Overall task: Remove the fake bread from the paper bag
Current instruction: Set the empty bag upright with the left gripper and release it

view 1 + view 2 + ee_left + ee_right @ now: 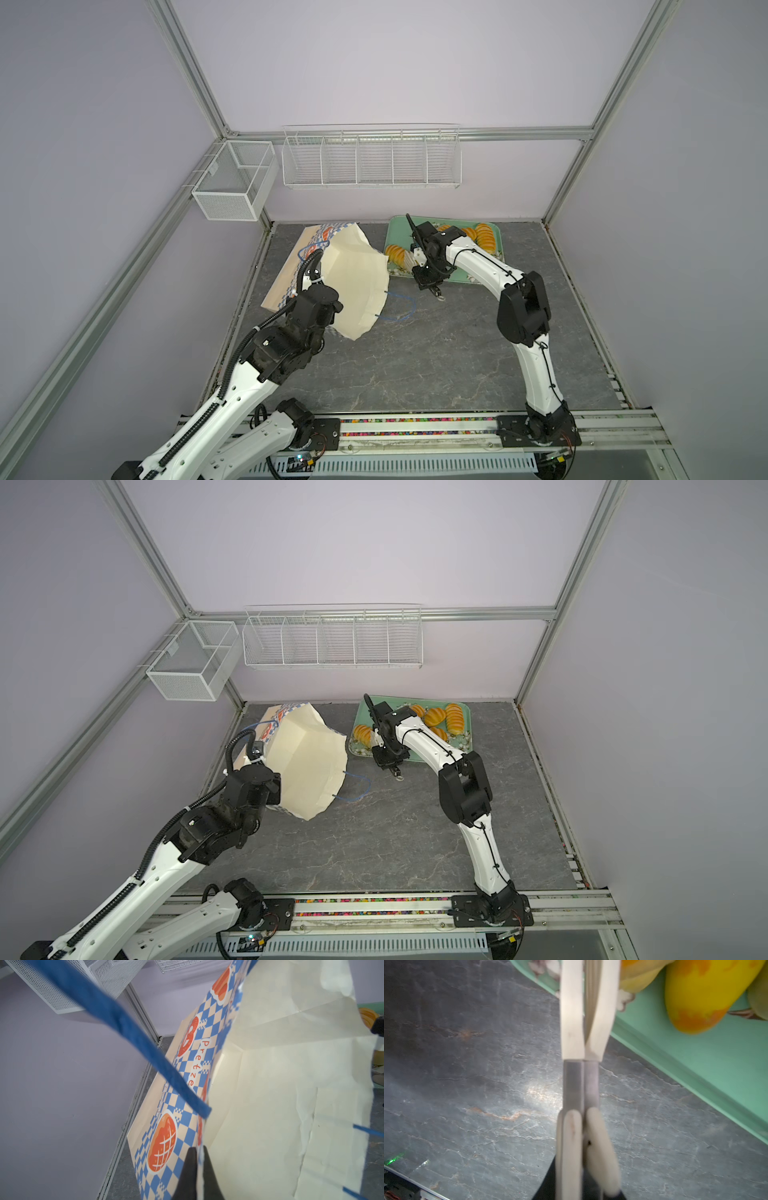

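The paper bag lies tilted on its side at the back left, its cream inside open toward the middle. No bread shows inside it. My left gripper is shut on the bag's printed rim. Several pieces of fake bread lie on the green tray, one at its near left corner. My right gripper is shut on tongs. Their cream tips reach over the tray's edge beside a bread.
A blue cord handle of the bag trails on the dark stone tabletop. On the back wall hangs a white wire rack, and on the left wall a mesh box. A rail with both arm bases runs along the front.
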Robot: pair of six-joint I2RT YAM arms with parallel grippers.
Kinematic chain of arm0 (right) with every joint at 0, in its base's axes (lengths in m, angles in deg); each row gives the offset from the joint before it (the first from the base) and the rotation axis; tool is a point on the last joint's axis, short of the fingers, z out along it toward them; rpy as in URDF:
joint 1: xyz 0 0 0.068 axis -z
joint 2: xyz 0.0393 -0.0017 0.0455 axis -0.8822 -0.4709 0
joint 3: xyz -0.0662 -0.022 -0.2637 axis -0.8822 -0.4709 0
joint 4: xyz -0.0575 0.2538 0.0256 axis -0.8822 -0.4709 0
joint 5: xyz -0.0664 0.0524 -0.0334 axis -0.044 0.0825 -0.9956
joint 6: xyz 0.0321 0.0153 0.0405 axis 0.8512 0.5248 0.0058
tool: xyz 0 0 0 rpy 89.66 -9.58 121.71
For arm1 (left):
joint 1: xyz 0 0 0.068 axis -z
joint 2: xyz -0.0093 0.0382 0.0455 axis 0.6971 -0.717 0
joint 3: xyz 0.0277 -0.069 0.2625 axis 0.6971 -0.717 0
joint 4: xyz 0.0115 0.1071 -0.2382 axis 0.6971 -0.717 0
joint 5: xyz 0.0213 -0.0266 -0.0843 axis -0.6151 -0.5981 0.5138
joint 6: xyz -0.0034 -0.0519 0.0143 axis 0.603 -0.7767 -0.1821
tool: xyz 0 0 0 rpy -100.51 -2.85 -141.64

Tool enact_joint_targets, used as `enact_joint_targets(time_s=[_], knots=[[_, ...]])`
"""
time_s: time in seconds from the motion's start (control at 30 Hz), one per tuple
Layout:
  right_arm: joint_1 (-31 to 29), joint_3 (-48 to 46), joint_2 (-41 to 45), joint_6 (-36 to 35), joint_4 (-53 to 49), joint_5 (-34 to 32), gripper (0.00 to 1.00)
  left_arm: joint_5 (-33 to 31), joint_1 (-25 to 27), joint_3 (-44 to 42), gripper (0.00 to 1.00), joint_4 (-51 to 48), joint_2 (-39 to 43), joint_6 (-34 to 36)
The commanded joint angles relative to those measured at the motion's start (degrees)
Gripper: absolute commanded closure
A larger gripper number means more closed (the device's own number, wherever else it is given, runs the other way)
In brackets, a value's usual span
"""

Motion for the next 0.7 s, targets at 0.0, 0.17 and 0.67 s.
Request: enact_joint_targets(time_s=[0.0, 0.17, 0.67], knots=[[0.33, 1.52, 0.35, -1.66, -1.49, -0.91, 0.93, 7.11, -4.59, 4.15, 1.00, 2.37, -2.06, 2.00], [-0.06, -0.54, 4.09, -1.85, 0.68, 2.21, 0.93, 21.63, -15.09, 9.44, 1.00, 3.00, -7.13, 2.66], [-0.15, -8.07, 16.44, -0.93, 6.06, 2.38, 0.93, 43.90, -29.08, 21.57, 1.00, 4.19, -21.95, 4.55]])
